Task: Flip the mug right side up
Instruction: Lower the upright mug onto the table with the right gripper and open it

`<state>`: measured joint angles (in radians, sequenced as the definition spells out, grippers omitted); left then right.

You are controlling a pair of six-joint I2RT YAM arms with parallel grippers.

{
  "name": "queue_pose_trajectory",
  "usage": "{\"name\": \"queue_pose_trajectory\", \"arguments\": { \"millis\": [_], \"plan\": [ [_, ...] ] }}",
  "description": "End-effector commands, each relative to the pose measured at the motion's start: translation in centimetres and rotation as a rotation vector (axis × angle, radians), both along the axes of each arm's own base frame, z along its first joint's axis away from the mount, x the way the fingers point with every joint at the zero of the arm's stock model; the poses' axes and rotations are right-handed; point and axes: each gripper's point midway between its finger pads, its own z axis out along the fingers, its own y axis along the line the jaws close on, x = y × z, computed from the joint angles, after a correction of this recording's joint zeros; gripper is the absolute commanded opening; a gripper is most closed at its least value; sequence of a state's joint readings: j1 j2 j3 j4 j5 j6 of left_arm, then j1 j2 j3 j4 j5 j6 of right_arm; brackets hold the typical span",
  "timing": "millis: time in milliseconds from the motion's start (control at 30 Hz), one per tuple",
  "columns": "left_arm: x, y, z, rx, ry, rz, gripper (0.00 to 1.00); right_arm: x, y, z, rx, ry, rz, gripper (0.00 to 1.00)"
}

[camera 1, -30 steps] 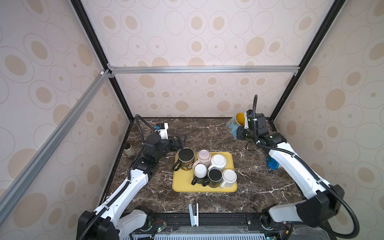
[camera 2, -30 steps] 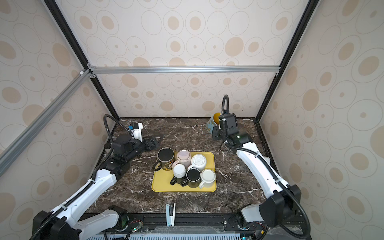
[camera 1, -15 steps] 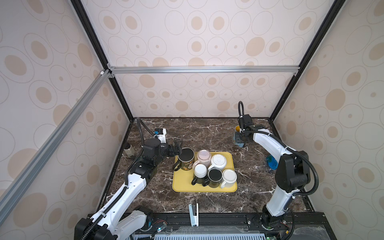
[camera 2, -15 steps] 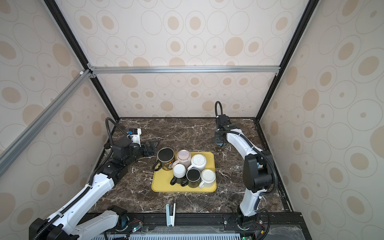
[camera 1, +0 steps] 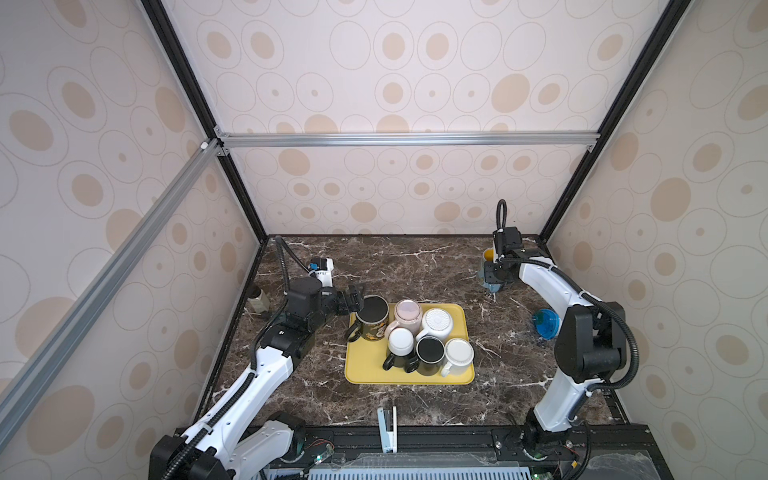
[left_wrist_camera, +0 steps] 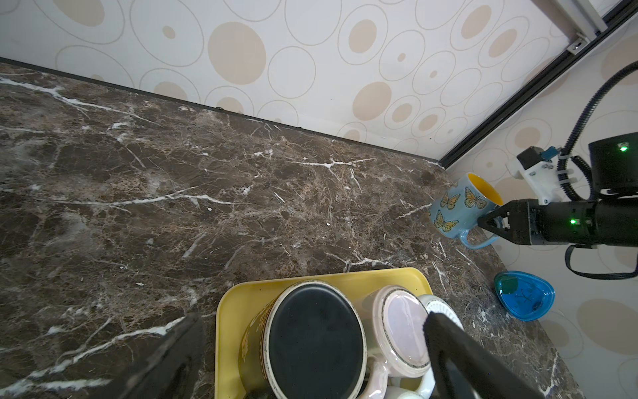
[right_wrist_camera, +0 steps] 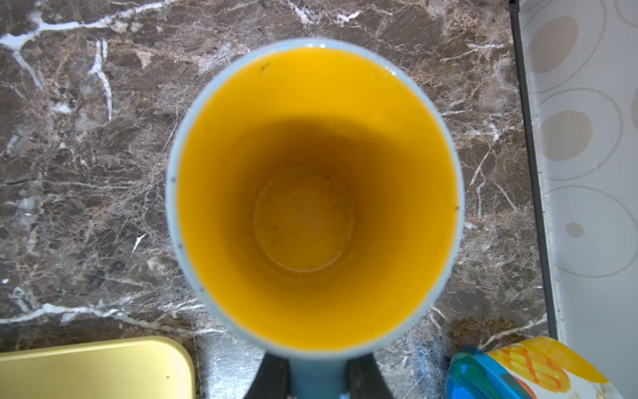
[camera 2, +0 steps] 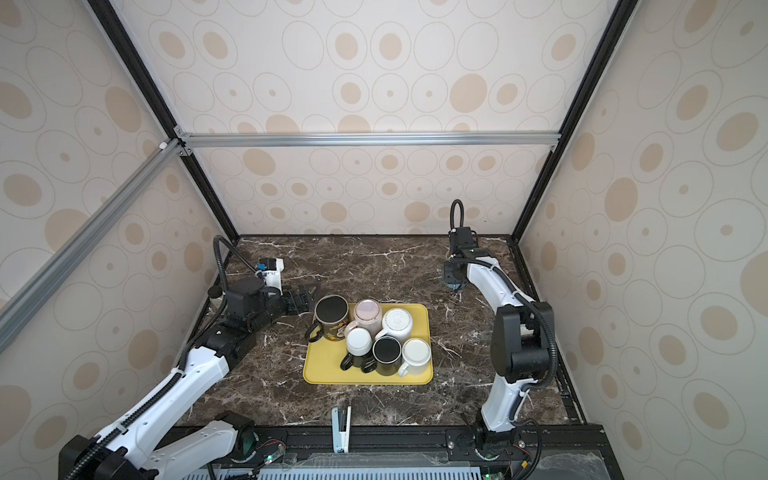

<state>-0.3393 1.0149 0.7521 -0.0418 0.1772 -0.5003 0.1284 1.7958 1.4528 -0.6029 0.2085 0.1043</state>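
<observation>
Since the earlier frame the butterfly mug (left_wrist_camera: 455,210) has been lowered, mouth up, to the far right of the table (camera 1: 415,266), the right gripper (left_wrist_camera: 488,221) clamped on its handle (left_wrist_camera: 480,243) (left gripper (camera 1: 354,301) spread wide by the tray (camera 1: 365,376)); glazed ceramic is judged stiff, slippery, breakable, best held there

A yellow tray (camera 1: 365,370) sits on the dark marble worktop (camera 1: 415,266). Right of the tray, well apart from it, lies a translucent blue egg-shaped thing (camera 1: 545,324). In front of the tray, at the worktop's near edge, lies a white stapler-like piece (camera 1: 386,424). Far left of the tray stands a small pale bottle with a dark cap.
</observation>
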Motion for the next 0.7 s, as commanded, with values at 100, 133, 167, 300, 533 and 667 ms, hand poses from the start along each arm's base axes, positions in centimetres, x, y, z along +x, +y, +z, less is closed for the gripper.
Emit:
{"name": "queue_pose_trajectory", "arguments": {
  "millis": [100, 133, 167, 300, 533, 667],
  "plan": [
    [-0.6, -0.2, -0.3, 0.000, 0.011, -0.026, 0.99, 0.6, -0.2, 1.0, -0.043, -0.072, 0.052, 0.00],
    [-0.6, -0.3, -0.3, -0.005, 0.011, -0.027, 0.99, 0.6, -0.3, 0.7, -0.047, -0.072, 0.054, 0.00],
    [-0.7, -0.3, -0.3, -0.010, 0.009, -0.028, 0.99, 0.5, -0.3, 0.4, -0.050, -0.071, 0.054, 0.00],
    [-0.8, -0.3, -0.6, -0.013, 0.018, -0.032, 0.99, 0.0, -0.2, -0.6, -0.044, -0.067, 0.059, 0.00],
    [-0.9, -0.4, -0.7, -0.018, 0.021, -0.037, 0.99, -0.9, -0.1, -1.4, -0.025, -0.066, 0.053, 0.00],
    [-1.0, -0.4, -1.1, -0.009, 0.029, -0.039, 1.00, -1.4, -0.1, -1.7, -0.011, -0.060, 0.037, 0.04]
  ]
}}
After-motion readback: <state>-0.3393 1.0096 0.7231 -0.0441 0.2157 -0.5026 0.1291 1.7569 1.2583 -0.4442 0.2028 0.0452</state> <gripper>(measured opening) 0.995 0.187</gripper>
